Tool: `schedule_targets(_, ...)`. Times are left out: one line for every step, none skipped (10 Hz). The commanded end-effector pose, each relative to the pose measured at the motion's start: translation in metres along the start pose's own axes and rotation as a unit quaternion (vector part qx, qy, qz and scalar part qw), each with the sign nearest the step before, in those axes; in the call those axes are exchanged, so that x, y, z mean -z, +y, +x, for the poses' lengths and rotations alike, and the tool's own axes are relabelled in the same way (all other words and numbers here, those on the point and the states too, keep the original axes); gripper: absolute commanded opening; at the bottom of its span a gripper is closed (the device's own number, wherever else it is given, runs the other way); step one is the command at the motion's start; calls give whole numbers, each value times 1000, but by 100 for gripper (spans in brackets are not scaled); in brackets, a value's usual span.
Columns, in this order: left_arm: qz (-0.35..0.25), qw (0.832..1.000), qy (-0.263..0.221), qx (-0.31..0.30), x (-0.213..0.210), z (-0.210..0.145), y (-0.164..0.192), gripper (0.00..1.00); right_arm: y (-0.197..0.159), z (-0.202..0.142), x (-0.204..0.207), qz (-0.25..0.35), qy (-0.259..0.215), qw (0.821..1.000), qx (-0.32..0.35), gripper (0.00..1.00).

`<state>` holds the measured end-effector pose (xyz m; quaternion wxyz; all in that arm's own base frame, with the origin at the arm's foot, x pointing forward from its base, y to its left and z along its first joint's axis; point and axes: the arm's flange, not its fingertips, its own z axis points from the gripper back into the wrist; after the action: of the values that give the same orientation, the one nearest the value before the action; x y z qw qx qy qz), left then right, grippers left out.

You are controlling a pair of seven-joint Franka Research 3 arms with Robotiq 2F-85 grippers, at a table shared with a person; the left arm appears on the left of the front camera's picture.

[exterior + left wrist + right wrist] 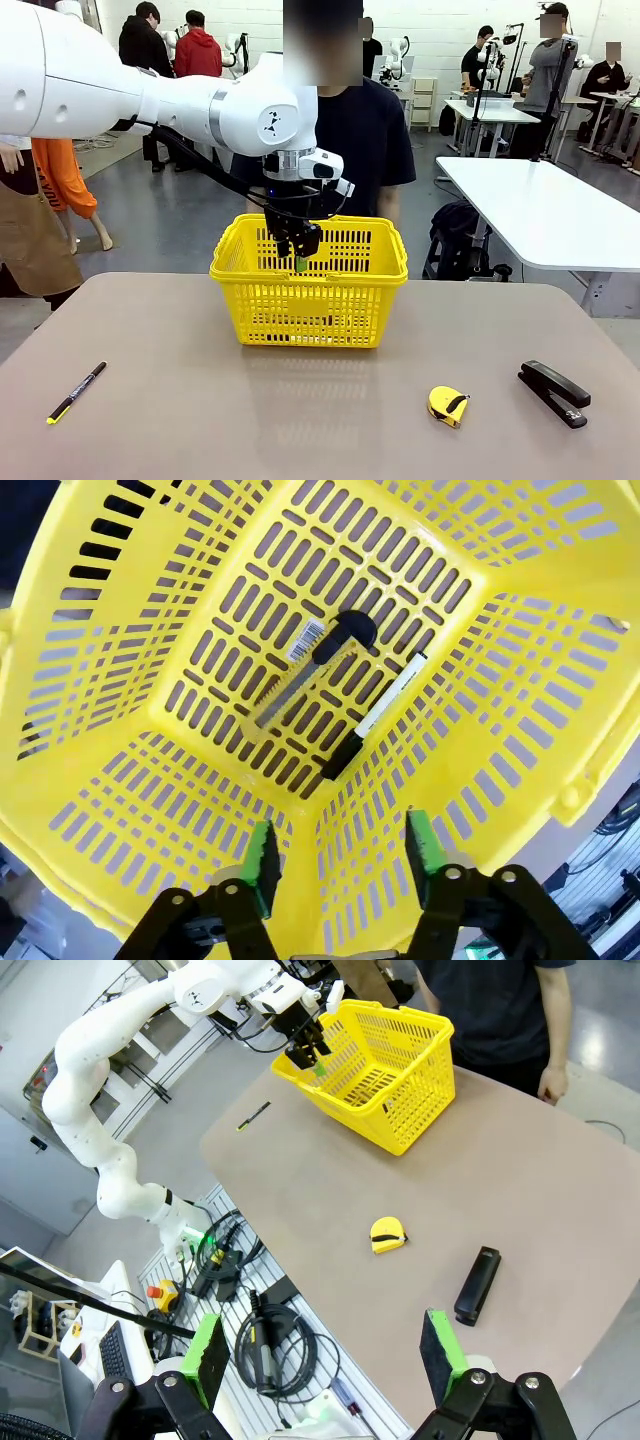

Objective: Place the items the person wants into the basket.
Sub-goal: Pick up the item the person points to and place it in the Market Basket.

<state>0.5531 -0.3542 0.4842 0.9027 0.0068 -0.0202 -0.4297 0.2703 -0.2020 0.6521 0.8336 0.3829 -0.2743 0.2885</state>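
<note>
Black pen [77, 392] lies near the counter's [300, 420] left edge, open surface around it. Left fingers [262, 865], parted and empty, hang just inside the basket's [300, 273] near rim above marker [385, 705] and utility knife [310, 670]. Right fingers [208, 1355] wide, empty.

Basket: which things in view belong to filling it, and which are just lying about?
Part of the job:
- basket
- marker, already inside
- utility knife, already inside
- pen, on the table, not yet in

Just lying about:
- tape measure
- stapler
</note>
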Motion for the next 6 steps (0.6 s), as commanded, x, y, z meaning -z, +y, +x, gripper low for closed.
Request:
schedule_targets(-9,1000,2,12,-2,0,4,100,0,1,0,1,-7,1000,-2,100)
schedule_targets(-9,1000,3,14,-2,-1,4,100,0,1,0,1,-7,1000,-2,100)
schedule_targets(-11,1000,3,15,-2,-1,3,100,0,1,0,1,-7,1000,-2,100)
schedule_targets(-12,1000,4,15,-2,-1,3,100,0,1,0,1,-7,1000,-2,100)
schedule_targets(-13,1000,4,16,-2,-1,2,100,0,1,0,1,-7,1000,-2,100)
schedule_targets(-14,1000,4,18,-3,-1,2,100,0,1,0,1,-7,1000,-2,100)
